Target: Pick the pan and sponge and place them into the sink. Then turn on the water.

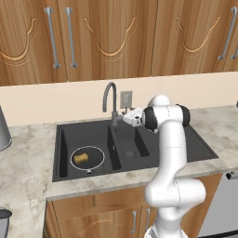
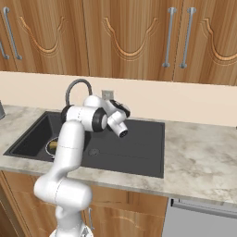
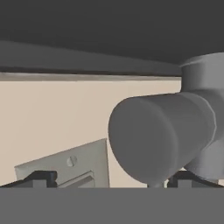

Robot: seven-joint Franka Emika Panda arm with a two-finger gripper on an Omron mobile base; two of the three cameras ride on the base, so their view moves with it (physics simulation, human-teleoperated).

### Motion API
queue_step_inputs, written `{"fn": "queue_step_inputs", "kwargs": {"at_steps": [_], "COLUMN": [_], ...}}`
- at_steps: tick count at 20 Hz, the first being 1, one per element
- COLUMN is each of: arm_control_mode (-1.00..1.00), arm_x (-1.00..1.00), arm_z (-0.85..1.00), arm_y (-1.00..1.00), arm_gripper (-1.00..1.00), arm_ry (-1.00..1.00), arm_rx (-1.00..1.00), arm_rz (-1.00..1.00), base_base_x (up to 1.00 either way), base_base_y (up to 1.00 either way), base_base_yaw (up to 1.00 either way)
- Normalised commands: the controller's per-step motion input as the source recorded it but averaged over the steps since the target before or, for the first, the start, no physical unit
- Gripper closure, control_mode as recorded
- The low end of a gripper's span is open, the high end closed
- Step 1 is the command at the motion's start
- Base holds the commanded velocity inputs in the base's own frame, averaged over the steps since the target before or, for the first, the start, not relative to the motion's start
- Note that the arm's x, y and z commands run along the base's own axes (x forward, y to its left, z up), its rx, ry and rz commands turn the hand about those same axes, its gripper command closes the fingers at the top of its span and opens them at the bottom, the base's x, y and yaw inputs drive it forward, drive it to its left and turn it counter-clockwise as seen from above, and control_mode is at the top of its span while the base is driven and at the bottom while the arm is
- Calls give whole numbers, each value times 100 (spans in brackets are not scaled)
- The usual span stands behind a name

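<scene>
The black double-basin sink (image 1: 186,142) is set in the marble counter. The dark pan (image 1: 95,159) lies flat in the left basin, and the yellow-tan sponge (image 1: 81,157) rests inside it. Behind the divider rises the grey gooseneck faucet (image 1: 109,93), with no water at its spout. My gripper (image 1: 126,117) sits at the faucet's base, pointing toward the wall. In the hand view my gripper (image 3: 113,180) is open, and the faucet's grey cylindrical handle (image 3: 153,140) looms close between the fingertips, nearer the right one. The arm hides most of the pan (image 2: 51,146) in the right base view.
A wall outlet plate (image 1: 126,98) is just behind the faucet, also close in the hand view as a tilted plate (image 3: 70,168). Wooden cabinets hang above. A grey vessel (image 1: 2,132) stands at the counter's far left. A dishwasher front (image 1: 223,204) is at lower right.
</scene>
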Motion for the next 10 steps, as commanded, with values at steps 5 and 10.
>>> {"fn": "queue_step_inputs", "kwargs": {"at_steps": [5,10], "arm_control_mode": [-100,-100], "arm_x": [34,3], "arm_z": [-1,4], "arm_y": [5,0], "arm_gripper": [-100,-100], "arm_ry": [6,5], "arm_rx": [7,9], "arm_rz": [0,-5], "base_base_x": [0,0], "base_base_y": [0,0], "base_base_yaw": [0,0]}}
